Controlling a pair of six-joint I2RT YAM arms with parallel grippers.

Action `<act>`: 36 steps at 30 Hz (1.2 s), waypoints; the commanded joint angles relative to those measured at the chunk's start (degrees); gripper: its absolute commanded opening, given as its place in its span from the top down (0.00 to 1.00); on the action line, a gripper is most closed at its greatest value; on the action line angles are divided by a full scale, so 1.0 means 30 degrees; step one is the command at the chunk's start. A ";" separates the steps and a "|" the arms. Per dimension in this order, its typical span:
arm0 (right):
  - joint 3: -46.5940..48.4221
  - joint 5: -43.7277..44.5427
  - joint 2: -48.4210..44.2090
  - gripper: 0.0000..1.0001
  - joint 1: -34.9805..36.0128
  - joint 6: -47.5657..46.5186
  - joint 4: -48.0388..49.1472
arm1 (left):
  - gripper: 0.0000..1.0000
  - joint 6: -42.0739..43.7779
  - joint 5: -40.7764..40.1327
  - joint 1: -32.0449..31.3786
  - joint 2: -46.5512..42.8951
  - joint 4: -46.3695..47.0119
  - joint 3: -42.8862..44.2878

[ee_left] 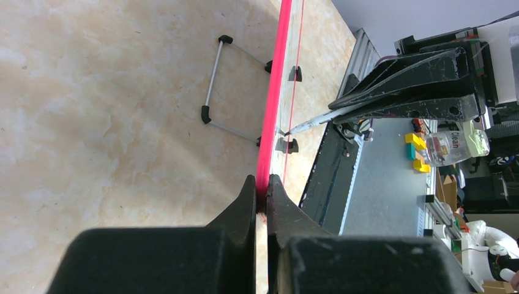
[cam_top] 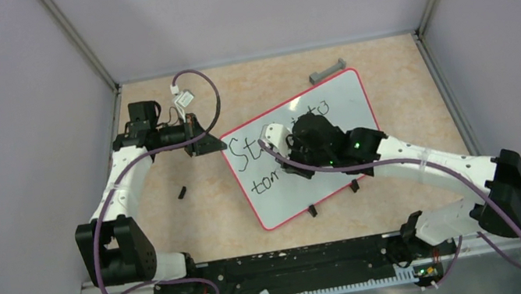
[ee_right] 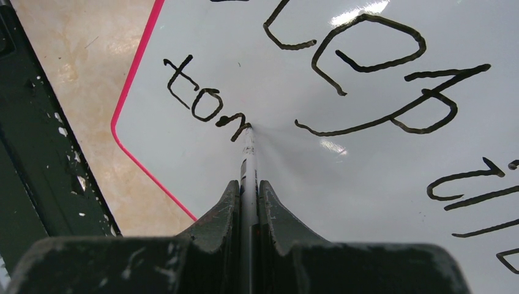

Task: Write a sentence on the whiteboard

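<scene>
The whiteboard (cam_top: 345, 102) lies tilted on the table, with a pink-red rim and two black clips (cam_top: 312, 210) on its near edge. The sentence (cam_top: 243, 156) starts with a large "S". Its second line reads "ton" (ee_right: 202, 104). My left gripper (cam_top: 214, 145) is shut on the board's left rim. The left wrist view shows that rim edge-on (ee_left: 275, 92) between my jaws (ee_left: 262, 193). My right gripper (cam_top: 292, 159) is shut on a thin marker (ee_right: 248, 153). The marker's tip touches the board at the end of "ton". The marker also shows in the left wrist view (ee_left: 312, 122).
A grey bar (cam_top: 328, 71) lies beyond the board's far edge. A small black piece (cam_top: 182, 192) lies on the table left of the board. A wire stand (ee_left: 214, 79) shows beside the board's rim. Grey walls close in the sides and back.
</scene>
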 commanded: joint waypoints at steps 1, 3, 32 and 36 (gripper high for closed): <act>0.0562 0.0979 -0.0164 1.00 -0.0559 -0.0163 0.0291 | 1.00 0.0531 -0.0624 -0.0076 -0.0109 0.0095 -0.0132; 0.0293 0.0980 -0.0406 1.00 -0.0666 -0.0252 0.0104 | 1.00 0.0517 -0.0609 -0.0075 -0.0080 0.0095 -0.0105; 0.0058 -0.2109 -0.1873 1.00 -0.0768 -0.0250 -0.1187 | 1.00 0.0479 -0.0651 -0.0071 0.0006 0.0128 -0.0079; -0.0076 -0.1807 -0.2170 1.00 -0.1177 -0.0122 -0.1246 | 1.00 0.0484 -0.0619 -0.0082 -0.0048 0.0128 -0.0123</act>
